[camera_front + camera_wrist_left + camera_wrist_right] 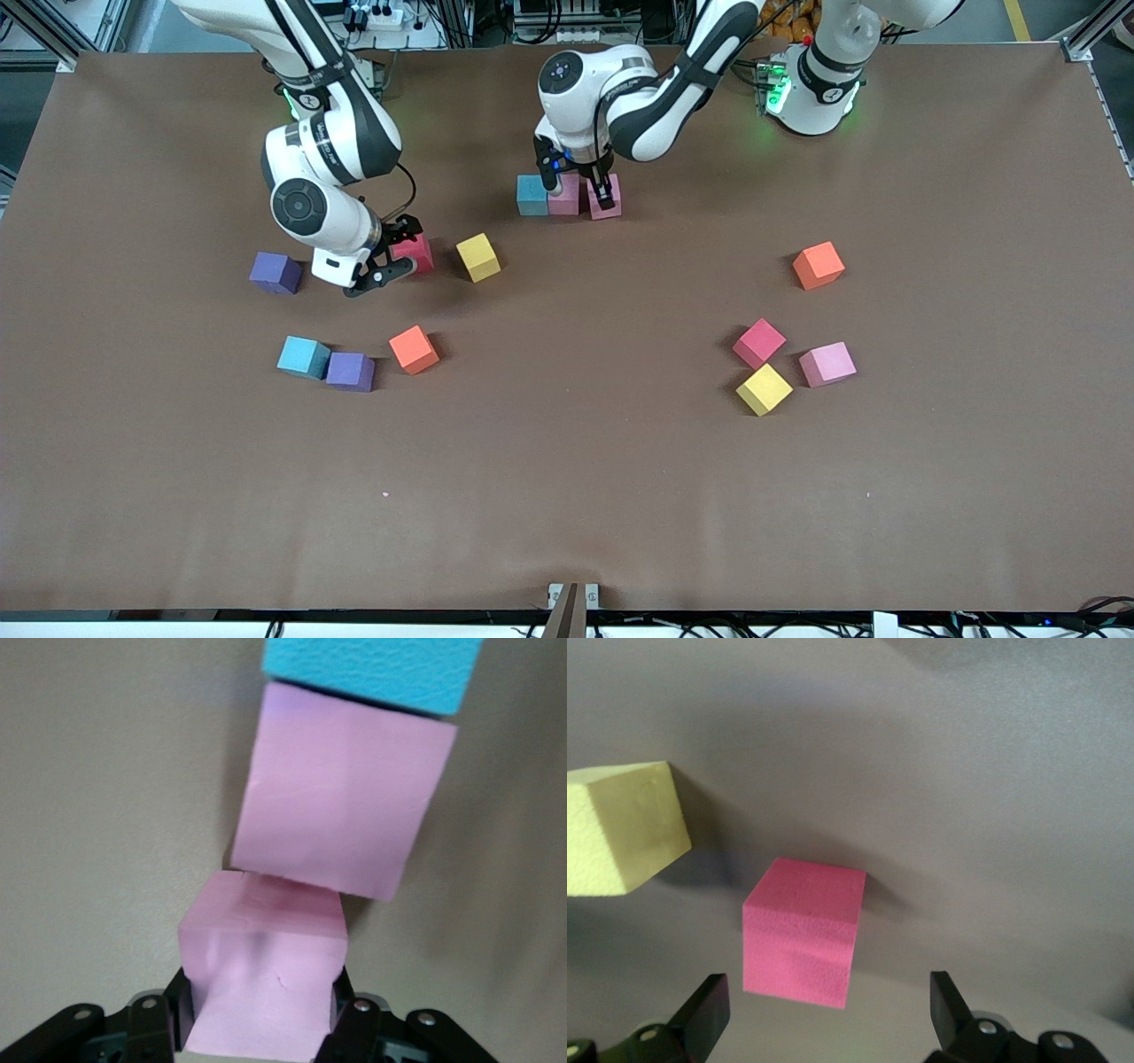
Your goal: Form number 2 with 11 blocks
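You have only the start of the number 2 (568, 196) laid down at upper centre of the front view: a blue block (532, 195), a pink block (563, 195), and a second pink block (605, 197) that your left gripper (579, 186) clamps beside them. Your right gripper (390, 257), jaws wide apart, hovers over a red block (416, 252) at centre left. Most blocks lie scattered, so nearly all remains

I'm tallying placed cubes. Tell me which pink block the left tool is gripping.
The pink block ending the row with the second pink block and the blue block; the left tool is shut on it. The third pink block lies loose.
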Action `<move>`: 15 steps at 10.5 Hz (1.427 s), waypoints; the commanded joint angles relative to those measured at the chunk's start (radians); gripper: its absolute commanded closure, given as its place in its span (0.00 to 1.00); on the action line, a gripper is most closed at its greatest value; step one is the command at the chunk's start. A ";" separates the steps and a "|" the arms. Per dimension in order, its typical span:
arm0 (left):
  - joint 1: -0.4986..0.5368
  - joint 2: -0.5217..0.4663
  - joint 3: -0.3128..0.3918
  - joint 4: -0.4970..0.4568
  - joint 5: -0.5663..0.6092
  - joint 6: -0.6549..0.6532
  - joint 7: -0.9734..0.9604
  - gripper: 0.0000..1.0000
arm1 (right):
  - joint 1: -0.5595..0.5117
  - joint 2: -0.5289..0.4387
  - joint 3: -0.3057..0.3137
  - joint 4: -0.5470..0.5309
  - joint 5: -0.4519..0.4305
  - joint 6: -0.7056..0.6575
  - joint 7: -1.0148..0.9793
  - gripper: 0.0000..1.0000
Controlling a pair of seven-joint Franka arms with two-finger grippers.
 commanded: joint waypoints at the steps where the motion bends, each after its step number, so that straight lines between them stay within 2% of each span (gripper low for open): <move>1: -0.028 0.033 0.005 0.027 0.035 0.001 0.010 0.71 | 0.026 -0.014 0.014 -0.030 0.011 0.047 0.079 0.00; 4: -0.033 0.046 0.005 0.029 0.047 0.028 0.011 0.71 | 0.026 0.004 0.015 -0.076 0.012 0.135 0.086 0.00; 7: -0.037 0.052 0.005 0.029 0.052 0.045 0.011 0.71 | 0.026 0.041 0.017 -0.074 0.017 0.155 0.090 0.00; 9: -0.053 0.057 0.005 0.030 0.070 0.056 0.013 0.70 | 0.029 0.057 0.017 -0.074 0.085 0.163 0.090 0.00; 11: -0.053 0.058 0.005 0.030 0.075 0.064 0.013 0.68 | 0.029 0.070 0.017 -0.074 0.095 0.175 0.090 0.00; 12: -0.051 0.057 0.006 0.030 0.074 0.064 0.010 0.38 | 0.027 0.083 0.017 -0.073 0.100 0.179 0.092 0.00; 13: -0.050 0.049 0.010 0.030 0.074 0.062 -0.004 0.00 | 0.027 0.089 0.017 -0.071 0.154 0.179 0.090 0.00; 14: -0.045 0.029 0.016 0.027 0.072 0.058 -0.006 0.00 | 0.029 0.095 0.017 -0.071 0.194 0.181 0.090 0.00; 15: -0.035 -0.018 0.026 0.018 0.064 0.044 -0.007 0.00 | 0.029 0.095 0.017 -0.071 0.198 0.181 0.090 0.00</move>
